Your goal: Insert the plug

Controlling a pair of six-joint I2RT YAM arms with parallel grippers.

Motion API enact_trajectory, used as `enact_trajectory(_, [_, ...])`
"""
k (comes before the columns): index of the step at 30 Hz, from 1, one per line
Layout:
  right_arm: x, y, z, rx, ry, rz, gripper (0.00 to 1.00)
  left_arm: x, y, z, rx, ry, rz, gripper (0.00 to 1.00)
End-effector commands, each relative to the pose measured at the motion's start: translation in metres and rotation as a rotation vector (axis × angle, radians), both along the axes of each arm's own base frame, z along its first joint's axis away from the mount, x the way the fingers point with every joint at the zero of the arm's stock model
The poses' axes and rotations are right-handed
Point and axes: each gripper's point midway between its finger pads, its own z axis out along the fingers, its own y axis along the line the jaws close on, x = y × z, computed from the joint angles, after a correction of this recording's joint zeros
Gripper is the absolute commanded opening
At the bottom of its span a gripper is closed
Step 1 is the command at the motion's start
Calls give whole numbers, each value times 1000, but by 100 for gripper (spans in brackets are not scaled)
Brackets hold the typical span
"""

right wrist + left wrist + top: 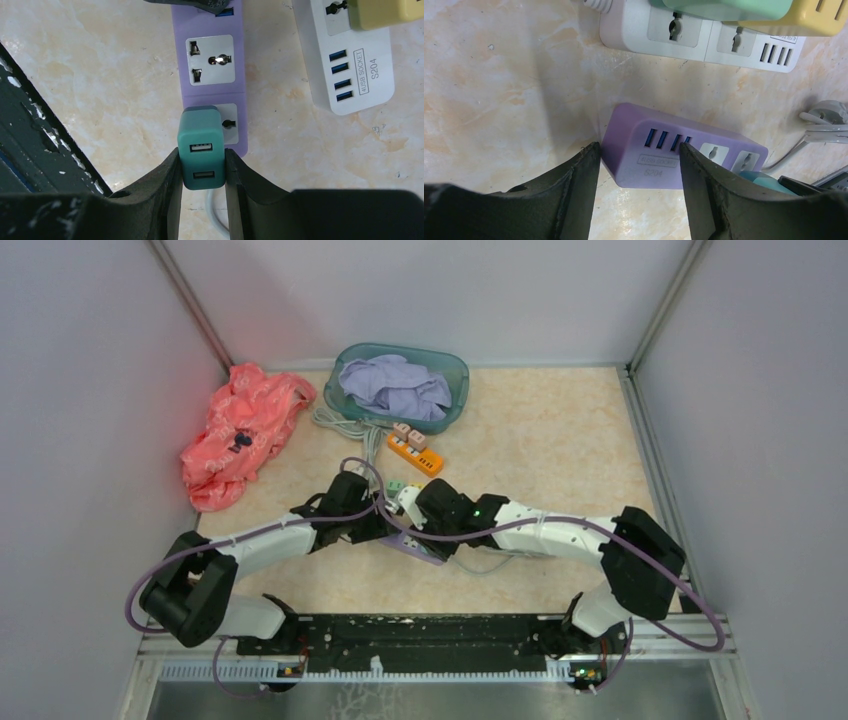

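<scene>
**Marbled bench: plug held over the purple strip, not yet seen seated**

Grey walls enclose a beige marbled bench (560,440). A pink garment (240,435) is heaped toward the far left corner. Beside it, at the far edge, a teal basket (455,365) holds a lilac cloth (395,385). An orange power strip (415,452) lies just in front of the basket. None of these is involved in the task.

Toward the middle of the bench, the left gripper (639,147) is spread over the USB end of the purple power strip (659,120). One finger is set against the strip's side and the other lies across its face. This is judged to be a bracing hold, so that the strip does not slide under a push. Whether the fingers press on it cannot be told.

Right of that, the teal plug (200,127) is clenched between the pads of the right gripper (202,155). Its USB ports are turned up toward the wrist. It is held over the strip's socket nearest the cable end, and the other socket (210,60) is left free. Whether the prongs have entered cannot be told.

A white power strip (350,65) lies close alongside the purple one, on its far-edge side. It carries a yellow adapter (385,12).
</scene>
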Motion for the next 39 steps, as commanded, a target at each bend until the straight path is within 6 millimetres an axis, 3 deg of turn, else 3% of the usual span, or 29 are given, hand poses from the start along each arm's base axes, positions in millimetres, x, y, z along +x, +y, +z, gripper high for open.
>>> enact_trajectory(1, [-3, -7, -16, -85, -22, 23, 0, -25, 13, -30, 69, 107, -7, 64])
enact_trajectory(18, [-2, -30, -42, -198, 16, 6, 0, -26, 13, -29, 65, 108, -5, 63])
enact_trajectory(26, [-11, -41, -53, -222, 48, 30, 0, -24, 15, -28, 69, 101, 9, 63])
enact_trajectory(33, [-8, -42, -69, -249, 41, 36, 0, -20, 20, -23, 75, 83, 33, 63])
enact_trajectory(39, [1, -36, -62, -235, 5, 36, 0, -17, 20, -12, 62, 57, 52, 67])
